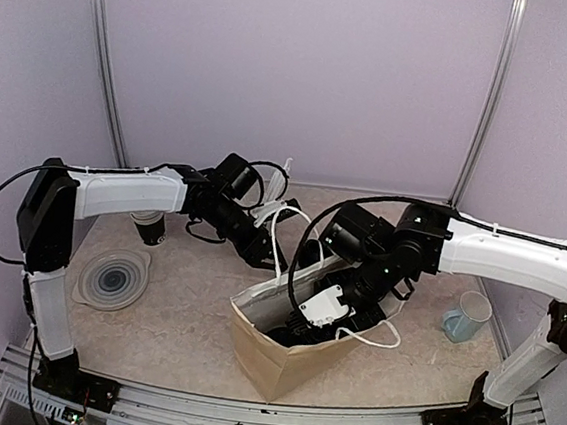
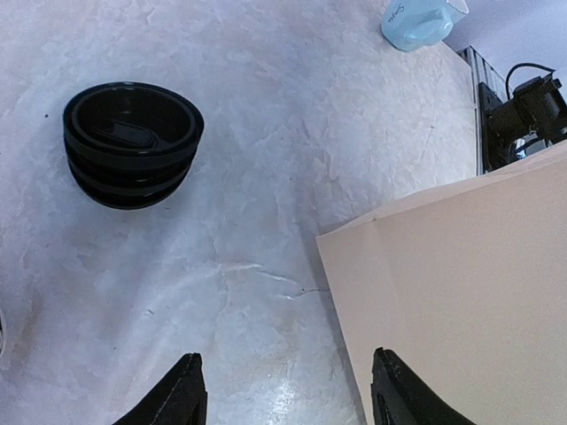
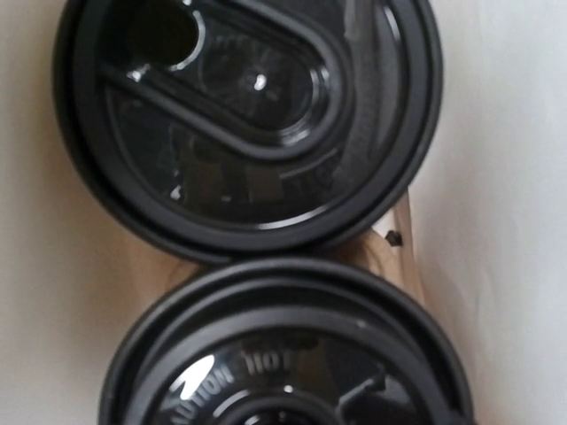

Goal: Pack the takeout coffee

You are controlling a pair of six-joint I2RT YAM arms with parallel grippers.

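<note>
Your takeout coffee (image 3: 283, 354) sits inside the brown paper bag (image 1: 267, 360). From the right wrist you see only its glossy black lid from above (the cup wall below is hidden), with raised letters reading "UTION HOT" where the frame cuts the word short. A second black lid (image 3: 248, 124) touches it just above in that view, showing an oval recess and a round sip hole; its embossing is too blurred to read. The right gripper (image 1: 298, 326) is sunk in the bag's mouth, and you cannot tell how its jaws stand. The left gripper (image 2: 285, 359) hangs wide apart, holding nothing, over the counter (image 2: 266, 221) just beside the bag's wall. Beyond it are a stack of black lids (image 2: 133, 142) and a pale blue mug (image 2: 416, 22) whose script is too small to read.
</note>
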